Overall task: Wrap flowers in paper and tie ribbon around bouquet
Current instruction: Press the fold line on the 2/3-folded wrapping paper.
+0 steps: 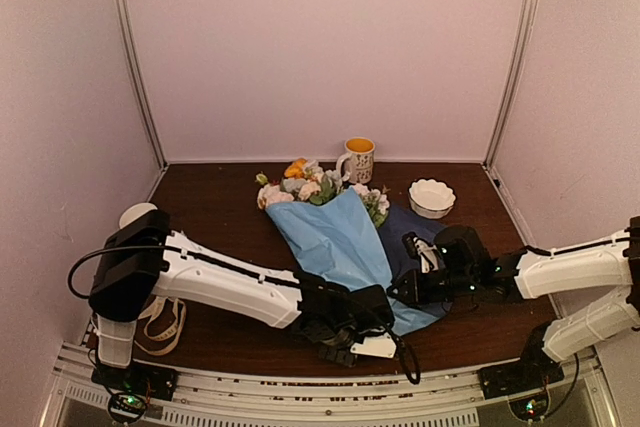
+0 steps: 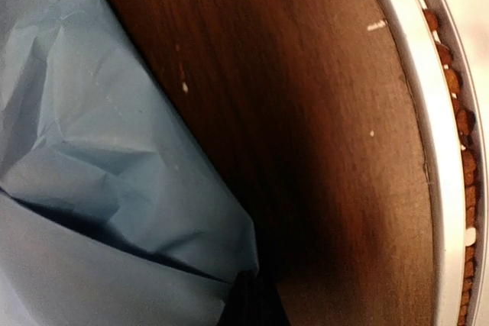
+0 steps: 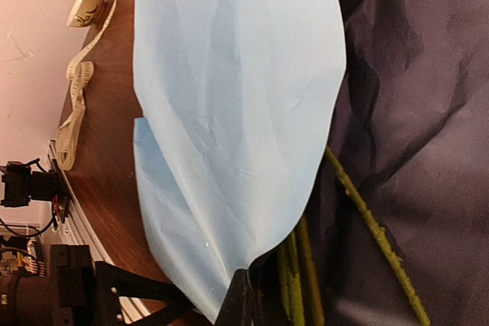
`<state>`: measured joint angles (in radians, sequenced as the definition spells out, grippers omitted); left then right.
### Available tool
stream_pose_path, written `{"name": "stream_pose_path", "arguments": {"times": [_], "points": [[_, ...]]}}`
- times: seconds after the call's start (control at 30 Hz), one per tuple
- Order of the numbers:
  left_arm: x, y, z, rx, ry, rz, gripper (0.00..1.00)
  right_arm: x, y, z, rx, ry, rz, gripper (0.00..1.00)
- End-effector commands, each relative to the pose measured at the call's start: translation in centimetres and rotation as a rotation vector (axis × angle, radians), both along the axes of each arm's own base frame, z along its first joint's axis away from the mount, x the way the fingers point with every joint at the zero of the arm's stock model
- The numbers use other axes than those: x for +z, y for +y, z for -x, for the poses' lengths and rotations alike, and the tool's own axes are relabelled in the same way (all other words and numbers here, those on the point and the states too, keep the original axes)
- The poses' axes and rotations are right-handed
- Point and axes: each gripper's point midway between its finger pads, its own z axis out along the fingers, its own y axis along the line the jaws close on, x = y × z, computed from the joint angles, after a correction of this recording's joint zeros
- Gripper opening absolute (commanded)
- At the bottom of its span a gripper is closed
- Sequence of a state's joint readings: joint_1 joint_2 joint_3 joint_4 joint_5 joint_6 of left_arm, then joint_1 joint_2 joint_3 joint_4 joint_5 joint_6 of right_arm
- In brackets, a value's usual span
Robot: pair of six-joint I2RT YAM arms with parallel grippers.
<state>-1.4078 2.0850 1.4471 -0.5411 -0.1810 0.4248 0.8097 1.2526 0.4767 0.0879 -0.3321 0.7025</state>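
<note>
Though beside paper (image 2: 99, 150) edge, open tabletop (image 2: 306, 150).

Desk (image 1: 225, 217): dark brown wood, inside a pale-walled booth
Bouquet (image 1: 335, 222): lying mid-desk, blooms toward the back wall, narrow end toward the arms
Flowers (image 1: 310, 187): white, pale pink and orange blooms with green leaves, spilling from the cone's wide mouth
Paper (image 1: 345, 252): light blue cone; darker navy flap spread flat to its right
Mug (image 1: 358, 160): upright, just behind the blooms, orange inside
Bowl (image 1: 432, 198): white, fluted, right of the blooms, apart from them
Ribbon (image 1: 160, 322): cream, looped, near left corner beside the left arm's base
Left hand (image 1: 372, 309): at the cone's narrow tip
Right hand (image 1: 405, 290): over the navy flap, at the cone's right edge
</note>
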Motion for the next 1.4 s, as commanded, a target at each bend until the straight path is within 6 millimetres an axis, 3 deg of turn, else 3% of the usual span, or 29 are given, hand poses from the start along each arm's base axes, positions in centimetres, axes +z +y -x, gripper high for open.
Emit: {"name": "stream_pose_path", "arguments": {"times": [0.0, 0.17, 0.23, 0.4, 0.5, 0.57, 0.67, 0.87, 0.97, 1.2, 1.37], "points": [[-1.1, 2.4, 0.8, 0.043, 0.065, -0.053, 0.00, -2.0, -0.5, -0.5, -0.042, 0.015, 0.031, 0.00], [-0.4, 2.6, 1.6, 0.059, 0.094, -0.027, 0.02, -2.7, -0.3, -0.9, -0.047, 0.017, 0.050, 0.00], [0.5, 1.9, 2.3, 0.052, 0.105, 0.002, 0.16, -2.9, -0.2, -0.9, -0.045, 0.028, 0.041, 0.00], [5.6, -0.2, 4.3, 0.018, 0.195, 0.151, 0.39, -3.0, 0.2, -0.5, -0.036, 0.046, 0.023, 0.00], [9.1, -0.9, 4.6, 0.005, 0.217, 0.260, 0.42, -2.8, 0.6, -0.4, -0.023, 0.050, 0.010, 0.00], [10.0, -0.8, 3.9, 0.038, 0.224, 0.313, 0.42, -2.5, 1.0, -0.2, -0.010, 0.047, 0.001, 0.00], [10.3, -0.2, 0.6, 0.156, 0.205, 0.369, 0.39, -2.2, 1.5, -0.1, 0.003, 0.048, -0.008, 0.00], [10.8, 2.5, -9.5, 0.501, 0.084, 0.451, 0.42, -1.6, 1.7, -0.2, 0.007, 0.036, -0.009, 0.00], [10.7, 4.2, -13.5, 0.649, 0.057, 0.472, 0.44, -1.7, 1.7, 0.0, 0.011, 0.040, -0.002, 0.00], [5.8, 8.5, -19.6, 0.914, 0.042, 0.400, 0.47, -1.6, 2.0, 0.0, 0.027, 0.043, -0.002, 0.00], [4.7, 11.1, -23.1, 1.060, 0.028, 0.418, 0.47, -1.9, 1.8, 0.3, 0.041, 0.050, 0.020, 0.00]]}}
